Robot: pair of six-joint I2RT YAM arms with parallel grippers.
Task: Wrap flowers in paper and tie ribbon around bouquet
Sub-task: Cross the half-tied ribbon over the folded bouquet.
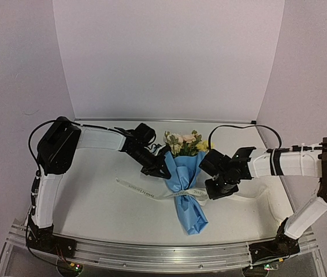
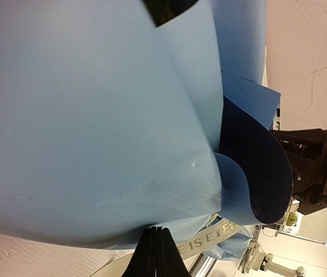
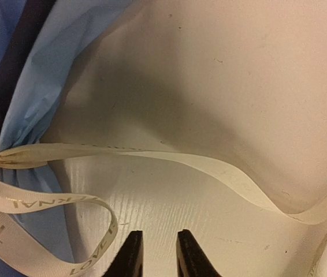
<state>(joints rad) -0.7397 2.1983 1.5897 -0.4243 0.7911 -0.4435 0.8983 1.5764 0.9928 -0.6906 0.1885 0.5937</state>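
The paper (image 1: pixel 186 193) is wrapped round the flowers (image 1: pixel 184 141) in the middle of the white table (image 1: pixel 106 208), with the blooms at the far end. The ribbon (image 1: pixel 143 188) goes round the thin waist of the paper. One end lies out to the left and one out to the right. The right claw (image 3: pixel 155 239) sits just right of the waist, open a little, holding nothing. The right end of the ribbon runs left to right just past its tips, so the right arm is nearer to it. The left claw (image 2: pixel 155 236) is shut, up against the far left edge of the paper; I cannot tell if it pinches it. The table is flat and smooth, with room on the right
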